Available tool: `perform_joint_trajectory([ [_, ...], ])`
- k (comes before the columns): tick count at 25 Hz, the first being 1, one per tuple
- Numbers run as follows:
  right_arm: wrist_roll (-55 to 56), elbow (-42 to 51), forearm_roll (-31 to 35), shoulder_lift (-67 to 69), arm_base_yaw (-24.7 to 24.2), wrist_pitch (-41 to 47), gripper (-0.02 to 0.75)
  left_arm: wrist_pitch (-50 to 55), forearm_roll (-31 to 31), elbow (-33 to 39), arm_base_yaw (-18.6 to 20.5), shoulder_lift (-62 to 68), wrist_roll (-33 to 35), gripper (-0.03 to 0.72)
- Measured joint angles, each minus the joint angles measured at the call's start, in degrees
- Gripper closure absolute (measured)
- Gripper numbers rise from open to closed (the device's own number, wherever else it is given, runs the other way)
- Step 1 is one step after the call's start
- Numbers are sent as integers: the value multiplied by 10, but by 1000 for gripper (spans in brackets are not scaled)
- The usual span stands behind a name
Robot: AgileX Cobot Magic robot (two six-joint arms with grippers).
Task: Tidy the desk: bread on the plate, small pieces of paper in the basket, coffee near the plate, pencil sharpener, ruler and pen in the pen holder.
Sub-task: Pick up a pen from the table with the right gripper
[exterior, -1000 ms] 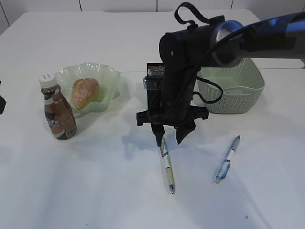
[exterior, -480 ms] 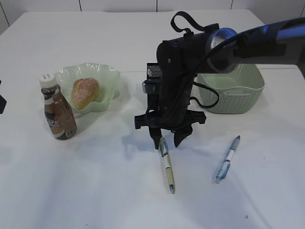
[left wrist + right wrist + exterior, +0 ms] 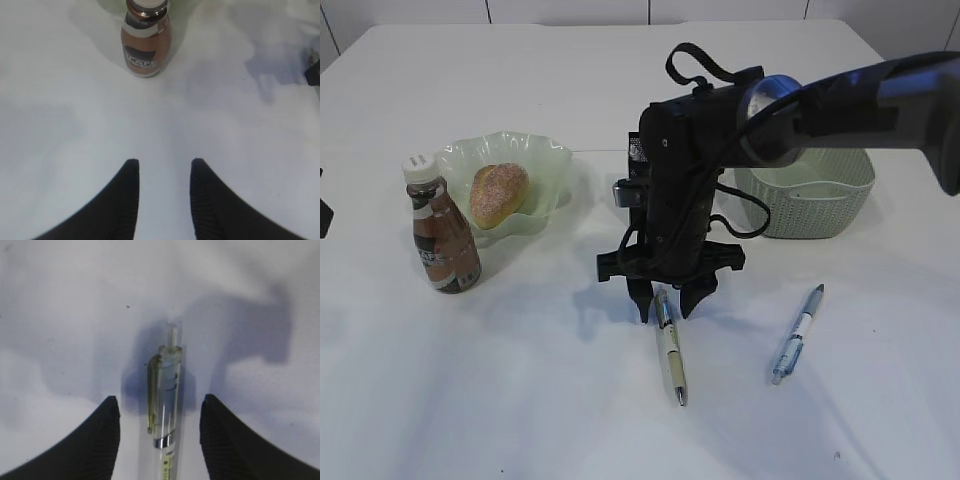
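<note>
Just in front of the pen holder: right hand spread open astride the green pen, gripping nothing; left hand partly open, empty.

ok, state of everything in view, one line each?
bread: in the plate
coffee: upright, capped, beside plate
green pen: flat on desk, between open right pincer fingers, not gripped
blue pen: flat on desk
basket: upright
left pincer: open, empty
</note>
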Motion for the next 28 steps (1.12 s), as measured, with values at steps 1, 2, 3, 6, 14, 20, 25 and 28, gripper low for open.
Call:
perform_joint_trajectory([
  [1,0,0,0,0,0,-1,318,0,0,0,0,0,0,449],
  [2,0,0,0,0,0,-4,318,0,0,0,0,0,0,449],
  [3,1,0,0,1,0,-5,318,0,0,0,0,0,0,449],
  [6,1,0,0,1,0,-8,333,0,0,0,0,0,0,449],
  [14,1,0,-1,8,0,-10,359,0,0,0,0,0,0,449],
  [20,2,0,-5,9,0,-10,370,0,0,0,0,0,0,449],
  [25,2,0,-6,9,0,-10,466,0,0,0,0,0,0,449],
  [28,2,0,-7,9,0,-10,504,0,0,0,0,0,0,449],
])
